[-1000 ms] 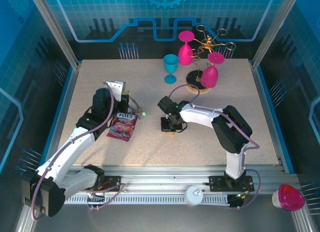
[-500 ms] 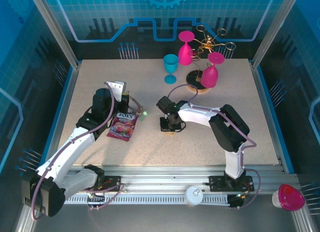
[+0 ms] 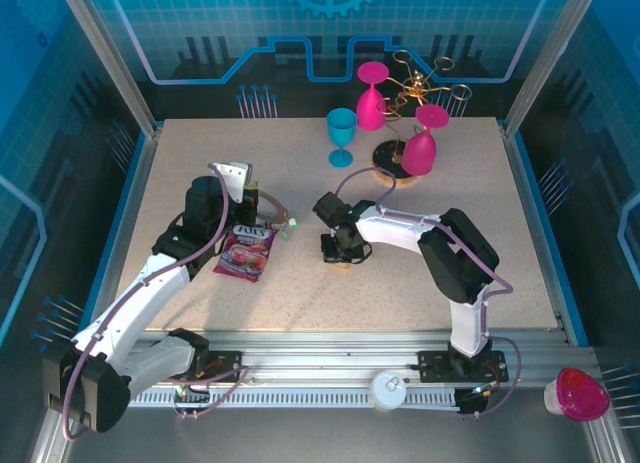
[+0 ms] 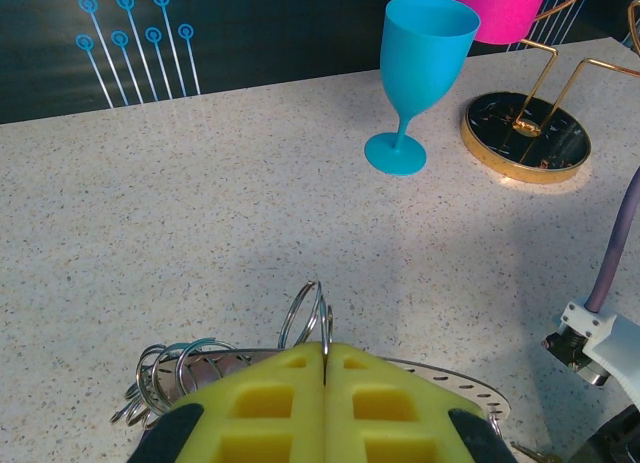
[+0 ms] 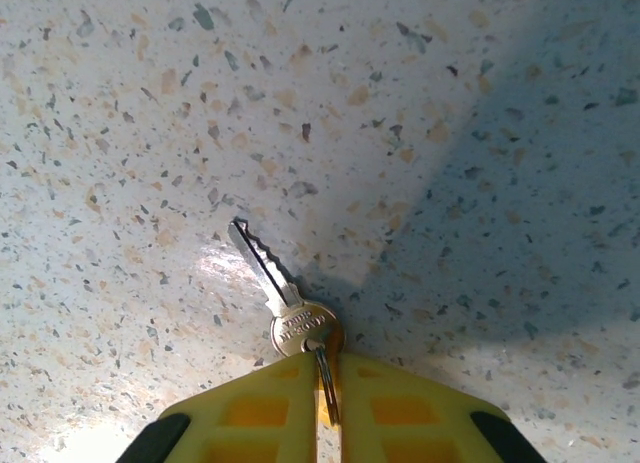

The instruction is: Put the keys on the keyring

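My left gripper [image 4: 325,351] is shut on a wire loop [image 4: 305,313] that stands up from the rim of the keyring [image 4: 440,375], a flat perforated metal ring under the yellow pads. Several more loops [image 4: 165,368] bunch at its left. From above, the left gripper [image 3: 262,205] holds the keyring [image 3: 275,213] left of centre, with a green tag [image 3: 288,224] hanging off it. A small silver key [image 5: 275,288] lies flat on the table, its blade pointing away. My right gripper [image 5: 328,368] has its little split ring and orange tag in a narrow gap. The right gripper [image 3: 343,258] sits low mid-table.
A blue goblet [image 3: 341,135] stands behind. To its right is a gold rack [image 3: 410,88] with pink glasses on a round base [image 4: 525,138]. A snack pouch [image 3: 246,251] lies by the left arm. A pink cup [image 3: 577,393] sits off the table, front right.
The right wrist has edged slightly left over the key. The green tag at the left gripper has shifted a little. The left arm holds still.
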